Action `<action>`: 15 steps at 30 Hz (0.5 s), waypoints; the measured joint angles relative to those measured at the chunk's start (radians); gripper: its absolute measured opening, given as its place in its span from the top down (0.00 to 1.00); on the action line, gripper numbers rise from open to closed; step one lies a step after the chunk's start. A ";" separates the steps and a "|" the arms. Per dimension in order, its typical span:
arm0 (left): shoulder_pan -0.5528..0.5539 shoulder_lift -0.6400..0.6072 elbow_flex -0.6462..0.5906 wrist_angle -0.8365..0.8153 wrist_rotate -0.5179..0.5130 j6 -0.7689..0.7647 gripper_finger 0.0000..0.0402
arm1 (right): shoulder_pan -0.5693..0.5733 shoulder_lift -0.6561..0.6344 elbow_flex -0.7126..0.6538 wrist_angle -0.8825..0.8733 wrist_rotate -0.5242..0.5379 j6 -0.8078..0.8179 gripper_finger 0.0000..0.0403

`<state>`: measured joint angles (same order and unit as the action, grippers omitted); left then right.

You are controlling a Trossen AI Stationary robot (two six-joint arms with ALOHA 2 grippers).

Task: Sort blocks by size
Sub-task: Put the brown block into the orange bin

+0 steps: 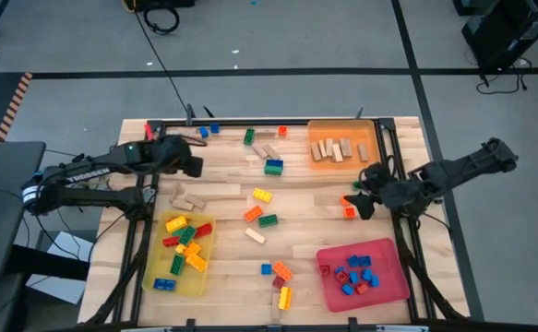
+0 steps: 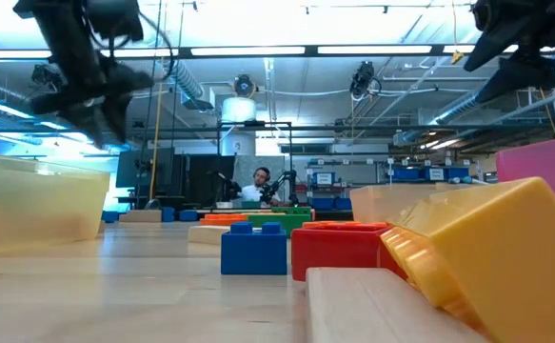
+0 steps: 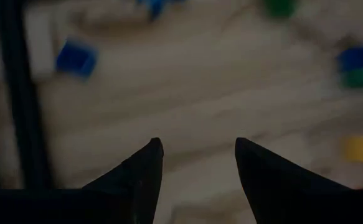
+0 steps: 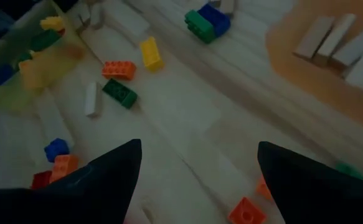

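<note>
Loose blocks lie on the wooden table [image 1: 296, 235]: a blue-on-green pair [image 1: 274, 167], a yellow brick [image 1: 262, 195], an orange one [image 1: 252, 214], a green one [image 1: 268, 220], tan wooden pieces [image 1: 195, 194]. My left gripper [image 1: 195, 166] hovers open and empty above the table's far left; its fingers show in the left wrist view [image 3: 197, 152]. My right gripper [image 1: 364, 205] hovers open and empty at the table's right, above small orange bricks [image 4: 246, 211]; its fingers show in the right wrist view [image 4: 197, 155].
A yellow tray [image 1: 181, 281] at the near left holds mixed bricks. A red tray [image 1: 393, 281] at the near right holds blue and red bricks. An orange tray [image 1: 319, 129] at the far right holds tan wooden pieces. More bricks lie near the front edge [image 1: 282, 277].
</note>
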<state>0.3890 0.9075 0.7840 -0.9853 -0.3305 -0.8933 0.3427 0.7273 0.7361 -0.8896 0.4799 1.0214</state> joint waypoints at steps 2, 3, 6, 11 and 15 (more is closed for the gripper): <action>0.031 0.020 -0.003 -0.064 0.039 -0.013 0.48 | -0.043 0.003 0.000 0.027 -0.037 -0.070 0.17; 0.045 0.033 -0.003 -0.077 0.057 -0.011 0.48 | -0.064 0.004 0.000 0.042 -0.059 -0.105 0.17; 0.087 0.083 -0.003 -0.095 0.115 -0.002 0.48 | -0.120 0.007 0.000 0.083 -0.118 -0.197 0.17; 0.130 0.194 -0.003 -0.149 0.166 0.053 0.48 | -0.201 0.013 0.000 0.138 -0.187 -0.296 0.17; 0.142 0.294 -0.003 -0.169 0.226 0.090 0.48 | -0.245 0.019 0.000 0.160 -0.224 -0.337 0.17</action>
<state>0.5311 1.2019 0.7811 -1.1538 -0.1049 -0.8031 0.0981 0.7465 0.7361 -0.7295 0.2562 0.6847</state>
